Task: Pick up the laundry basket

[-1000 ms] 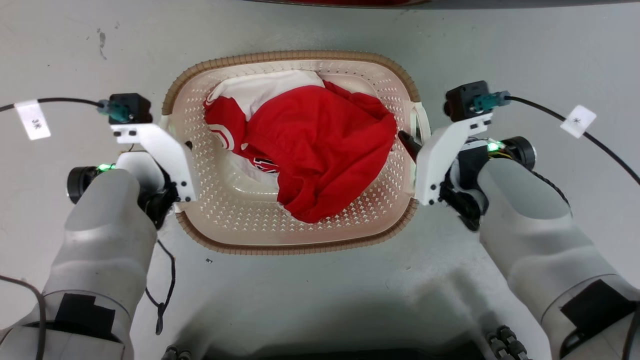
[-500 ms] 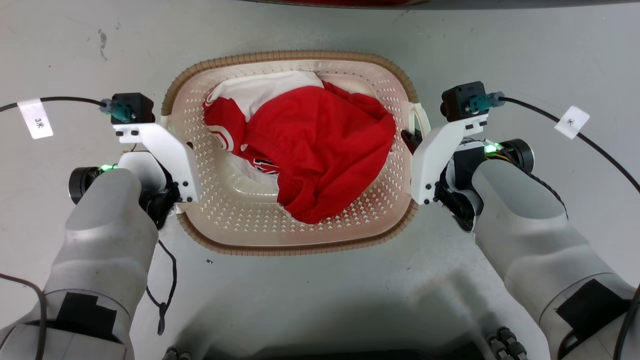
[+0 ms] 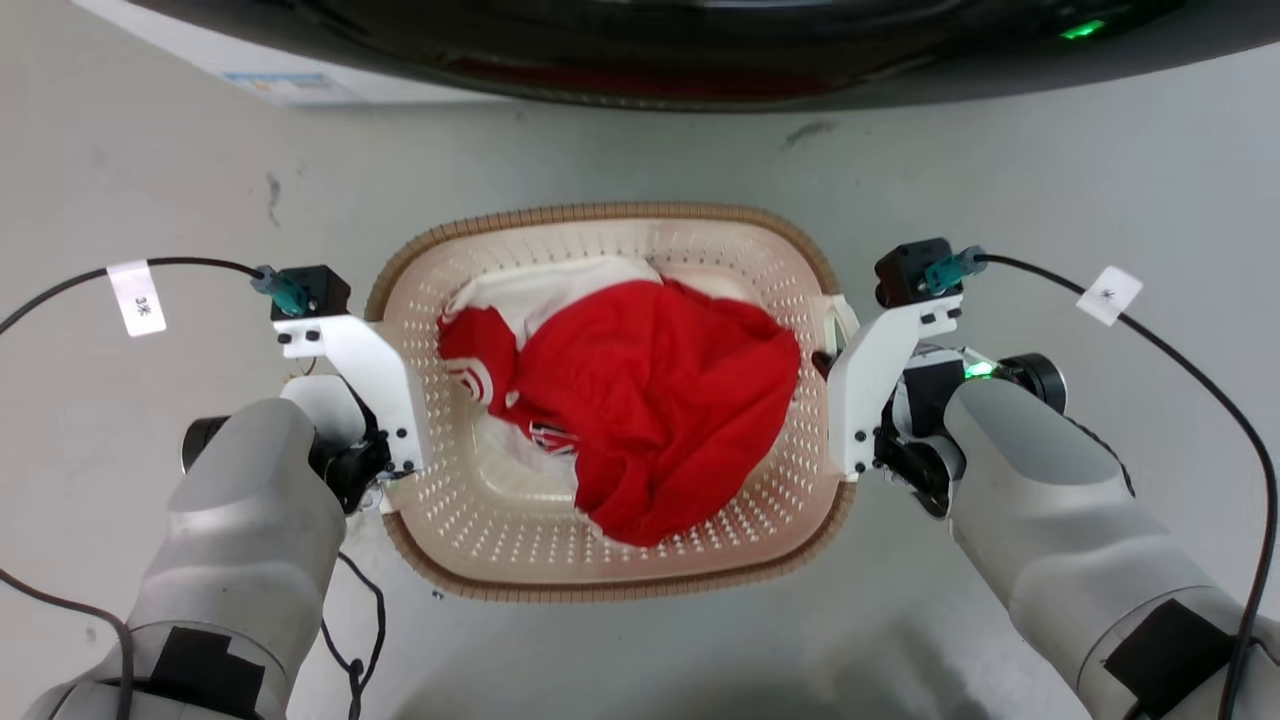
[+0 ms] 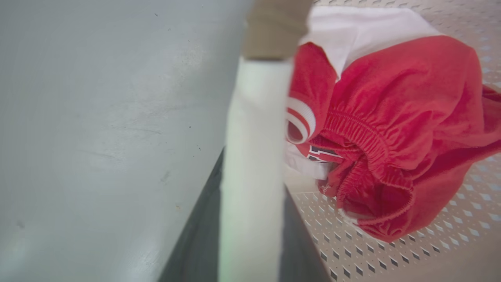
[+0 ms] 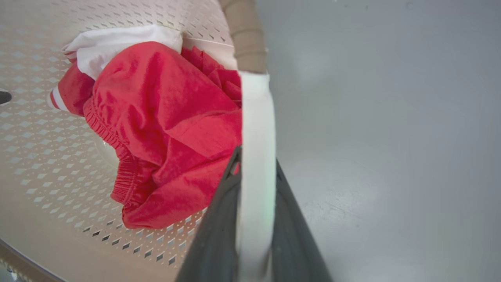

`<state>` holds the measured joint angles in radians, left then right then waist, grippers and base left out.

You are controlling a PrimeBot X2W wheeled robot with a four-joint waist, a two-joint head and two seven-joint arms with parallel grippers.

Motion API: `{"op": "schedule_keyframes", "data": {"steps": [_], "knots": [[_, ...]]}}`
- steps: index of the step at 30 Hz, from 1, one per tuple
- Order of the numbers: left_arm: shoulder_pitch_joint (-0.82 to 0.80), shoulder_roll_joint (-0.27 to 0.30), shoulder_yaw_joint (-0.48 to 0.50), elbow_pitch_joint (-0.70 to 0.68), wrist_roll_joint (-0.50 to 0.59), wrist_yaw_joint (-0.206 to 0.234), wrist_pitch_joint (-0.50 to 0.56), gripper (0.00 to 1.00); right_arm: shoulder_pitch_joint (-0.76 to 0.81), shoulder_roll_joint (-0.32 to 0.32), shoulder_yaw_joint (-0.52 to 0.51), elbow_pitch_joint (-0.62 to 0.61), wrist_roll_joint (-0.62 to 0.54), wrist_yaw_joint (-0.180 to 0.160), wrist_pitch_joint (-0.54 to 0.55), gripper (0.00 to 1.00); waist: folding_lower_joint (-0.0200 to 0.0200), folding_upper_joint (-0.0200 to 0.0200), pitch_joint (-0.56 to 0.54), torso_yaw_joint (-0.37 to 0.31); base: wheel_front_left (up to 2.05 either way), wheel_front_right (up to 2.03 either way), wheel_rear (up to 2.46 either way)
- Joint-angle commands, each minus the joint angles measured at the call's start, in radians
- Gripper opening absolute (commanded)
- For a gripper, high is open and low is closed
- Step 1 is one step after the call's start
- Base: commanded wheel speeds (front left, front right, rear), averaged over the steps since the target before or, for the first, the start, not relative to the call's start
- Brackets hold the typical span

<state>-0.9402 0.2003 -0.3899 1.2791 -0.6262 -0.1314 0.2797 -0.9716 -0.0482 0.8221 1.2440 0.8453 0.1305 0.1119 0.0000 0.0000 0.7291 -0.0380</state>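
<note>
The cream perforated laundry basket (image 3: 600, 213) with its brown woven-look rim sits between my two arms in the head view. My left gripper (image 3: 390, 478) is shut on the basket's left white handle, mostly hidden under its white camera bracket. My right gripper (image 3: 826, 364) is shut on the right white handle. In the left wrist view my left gripper (image 4: 252, 176) has a dark finger on each side of the white handle (image 4: 254, 117). In the right wrist view my right gripper (image 5: 256, 160) clamps the other handle (image 5: 254, 117) the same way.
Red clothes (image 3: 660, 420) and a white garment (image 3: 545, 285) lie heaped in the basket. The washing machine's dark curved front (image 3: 700, 40) crosses the top edge beyond the basket. Grey floor (image 3: 1050, 150) surrounds the basket, and cables trail from both wrists.
The head camera has moved, so the washing machine's front now shows at the top and everything looks smaller. Both grippers keep their hold, and the basket's near edge has shifted against a floor speck.
</note>
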Motion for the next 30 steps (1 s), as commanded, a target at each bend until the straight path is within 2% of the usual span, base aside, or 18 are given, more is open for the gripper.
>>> {"op": "schedule_keyframes", "data": {"steps": [1,15,30], "knots": [[0.012,0.000,-0.004,0.002,-0.012,0.002,0.022,0.00,0.018,-0.004,0.013,0.005,0.005,0.000,0.022,0.00,0.0000,0.0000,-0.059,-0.005,0.00,0.00,0.00],[0.063,0.009,-0.031,0.007,-0.047,0.002,0.136,0.00,0.082,-0.005,0.045,0.023,0.070,0.000,0.171,0.00,0.0000,0.0000,-0.277,-0.032,0.00,0.00,0.00],[0.142,-0.004,-0.057,0.008,-0.077,0.002,0.156,0.00,0.148,-0.019,0.034,0.046,0.107,0.000,0.252,0.00,0.0000,0.0000,-0.480,-0.056,0.00,0.00,0.00]]}}
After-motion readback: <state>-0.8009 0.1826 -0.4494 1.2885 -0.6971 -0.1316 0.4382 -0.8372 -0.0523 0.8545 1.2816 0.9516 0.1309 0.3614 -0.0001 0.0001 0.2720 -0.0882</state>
